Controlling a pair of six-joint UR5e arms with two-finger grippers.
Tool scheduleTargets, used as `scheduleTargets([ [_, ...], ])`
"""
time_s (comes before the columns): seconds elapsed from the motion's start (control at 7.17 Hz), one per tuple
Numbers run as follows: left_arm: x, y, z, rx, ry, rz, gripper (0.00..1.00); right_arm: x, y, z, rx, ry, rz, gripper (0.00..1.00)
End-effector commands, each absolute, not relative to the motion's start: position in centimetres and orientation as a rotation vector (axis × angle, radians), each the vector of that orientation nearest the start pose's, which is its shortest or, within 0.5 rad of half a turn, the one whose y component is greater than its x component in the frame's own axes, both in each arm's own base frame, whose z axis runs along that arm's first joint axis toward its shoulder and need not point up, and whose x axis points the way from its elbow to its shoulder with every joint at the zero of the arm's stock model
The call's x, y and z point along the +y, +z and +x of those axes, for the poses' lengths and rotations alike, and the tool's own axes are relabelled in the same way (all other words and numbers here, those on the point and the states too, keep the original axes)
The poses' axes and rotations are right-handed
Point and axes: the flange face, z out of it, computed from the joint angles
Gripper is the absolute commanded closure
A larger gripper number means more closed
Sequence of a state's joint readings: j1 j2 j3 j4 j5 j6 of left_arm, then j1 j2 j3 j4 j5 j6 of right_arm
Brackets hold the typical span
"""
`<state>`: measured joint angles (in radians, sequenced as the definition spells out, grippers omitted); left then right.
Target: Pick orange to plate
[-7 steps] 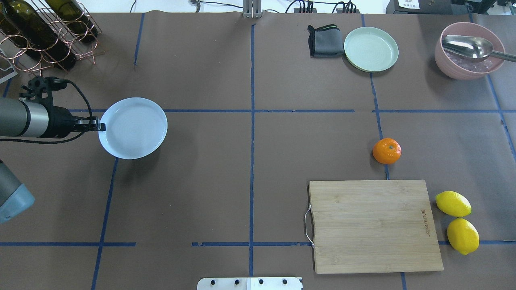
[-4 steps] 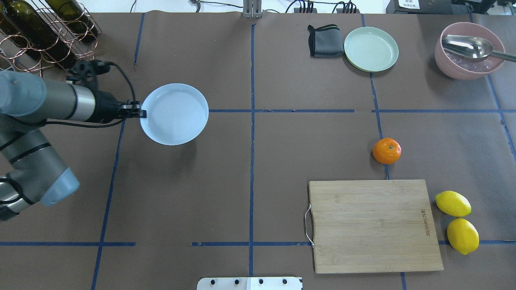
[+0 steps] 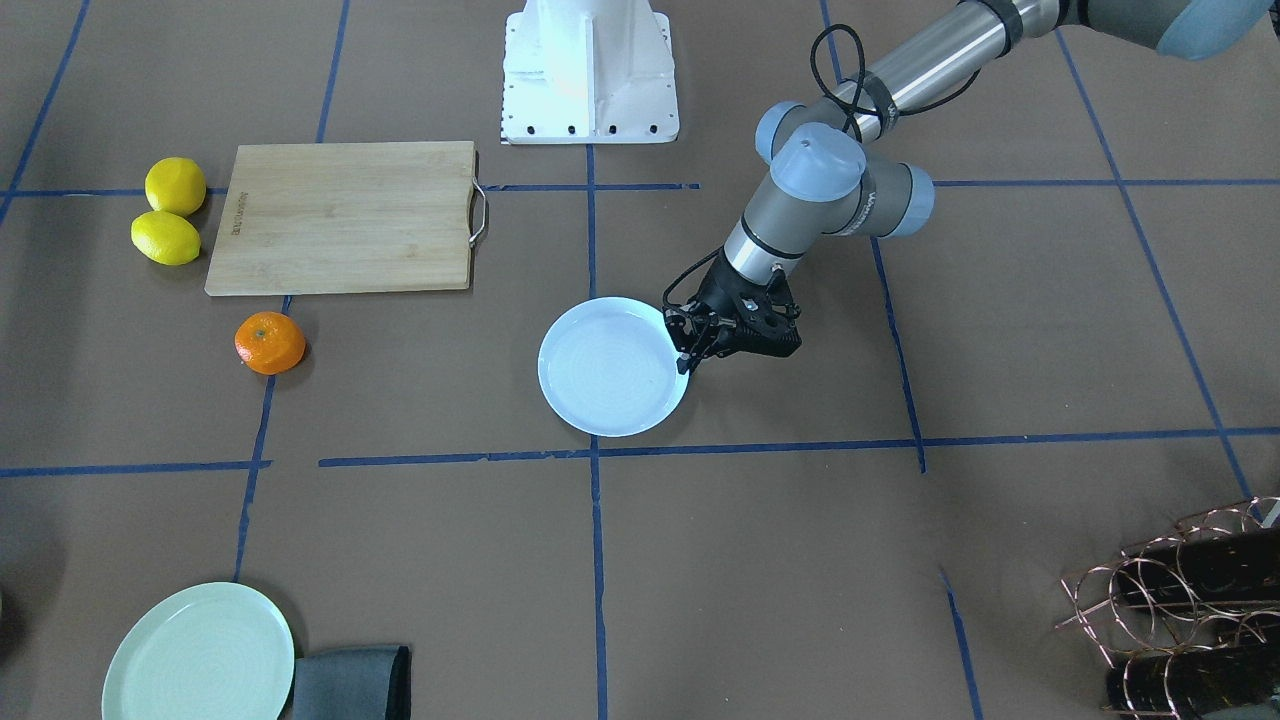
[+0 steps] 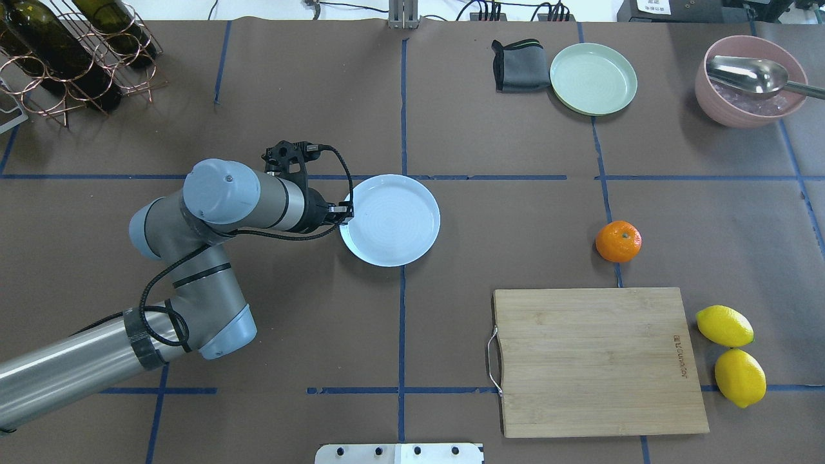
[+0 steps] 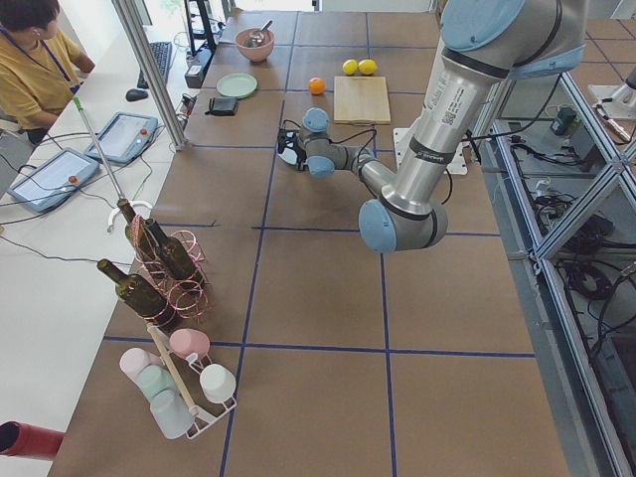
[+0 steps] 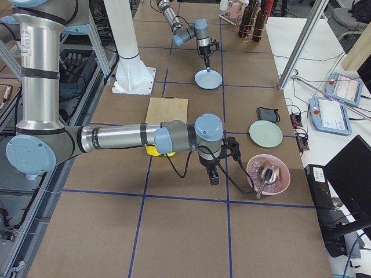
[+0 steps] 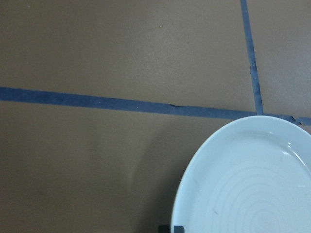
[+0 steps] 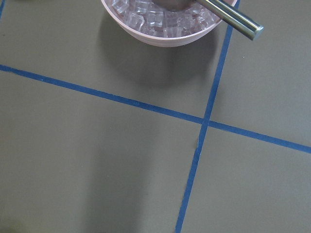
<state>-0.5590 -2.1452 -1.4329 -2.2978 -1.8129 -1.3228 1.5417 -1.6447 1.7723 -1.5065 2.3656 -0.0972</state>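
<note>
The orange (image 4: 619,241) (image 3: 270,343) lies alone on the brown table, right of centre in the overhead view, just beyond the cutting board. The pale bluish-white plate (image 4: 390,220) (image 3: 613,367) is near the table's middle, level and low. My left gripper (image 4: 345,212) (image 3: 685,355) is shut on the plate's left rim. The left wrist view shows that plate (image 7: 252,184) at lower right. My right gripper (image 6: 213,175) shows only in the exterior right view, pointing down beside the pink bowl; I cannot tell whether it is open or shut.
A wooden cutting board (image 4: 596,361) lies at front right with two lemons (image 4: 725,325) beside it. At the back right are a mint-green plate (image 4: 593,78), a grey cloth (image 4: 519,64) and a pink bowl (image 4: 751,80) with ice and a spoon. A wine rack (image 4: 71,51) stands back left.
My left arm has carried the plate rightward from the table's left side to near the centre line. The orange has not moved.
</note>
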Motion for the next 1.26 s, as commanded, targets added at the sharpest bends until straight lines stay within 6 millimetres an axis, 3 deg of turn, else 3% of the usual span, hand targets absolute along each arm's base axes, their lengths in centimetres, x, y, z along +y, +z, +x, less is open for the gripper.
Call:
scheduleTargets([
  [0.0, -47.5, 29.6, 55.8, 1.143, -0.125, 0.259, 0.67, -47.0, 58.7, 4.9, -0.786, -0.197, 0.208, 0.0],
  [0.14, -47.6, 29.5, 55.7, 1.145, -0.123, 0.259, 0.01, -47.1, 58.1, 4.8, -0.788, -0.197, 0.221, 0.0],
  [0.42, -48.4, 29.0, 54.5, 1.108, -0.129, 0.245, 0.0, -47.3, 57.6, 3.2, -0.785, -0.238, 0.227, 0.0],
  [0.56, -49.5, 28.5, 52.0, 1.078, -0.052, 0.229, 0.0, -47.4, 57.6, 1.9, -0.788, -0.252, 0.212, 0.0],
  [0.7, -50.9, 28.9, 47.6, 1.037, 0.032, 0.236, 0.0, -47.8, 57.4, 1.0, -0.79, -0.247, 0.201, 0.0],
  [0.98, -53.1, 31.3, 36.4, 0.939, 0.205, 0.329, 0.0, -48.0, 56.9, 0.6, -0.791, -0.25, 0.202, 0.0],
  [1.12, -54.7, 35.1, 30.2, 0.877, 0.283, 0.367, 0.0, -48.8, 56.0, 0.2, -0.794, -0.241, 0.209, 0.0],
])
